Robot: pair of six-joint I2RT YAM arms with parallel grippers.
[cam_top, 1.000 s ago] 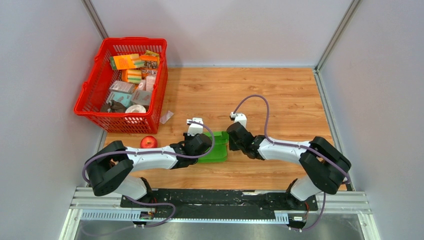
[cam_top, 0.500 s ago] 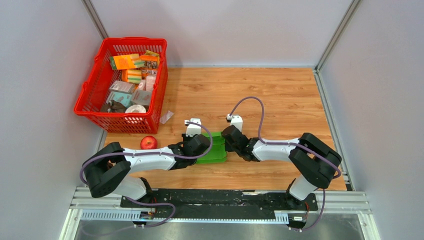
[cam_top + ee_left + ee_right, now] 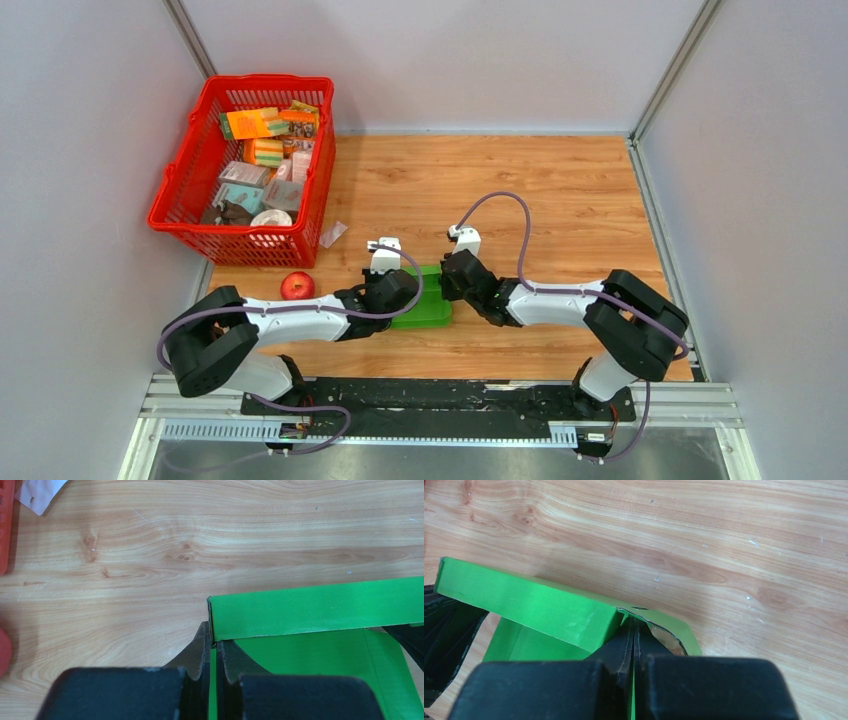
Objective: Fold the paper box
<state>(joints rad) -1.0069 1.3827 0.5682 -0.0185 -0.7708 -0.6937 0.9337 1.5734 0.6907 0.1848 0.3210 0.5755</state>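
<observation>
Green box (image 3: 430,308) resting on the table (image 3: 560,200) directly between left claw (image 3: 403,297) and right claw (image 3: 450,287), touched by both. Task about midway, by the look of it. Done: card lifted out of flat, one long wall standing upright just beyond the left claw's tips and running off to that claw's right, sharp crease at the corner right at the tips, floor panel lying flat on the claw's inner side. Left to do, as a guess: other walls raised, end flaps tucked in, lid closed; no closed box in any view. Left claw: all but shut, only a sliver of gap, filled by a thin green edge of the box at its corner. Right claw: fully shut, nipping a thin green flap at the opposite corner, long wall running away to its left, curved flap just to its right. Unclear: upright wall locked in, or merely propped by the two pinches. Next, probably: both ends eased together gently, thin card being easy to tear
</observation>
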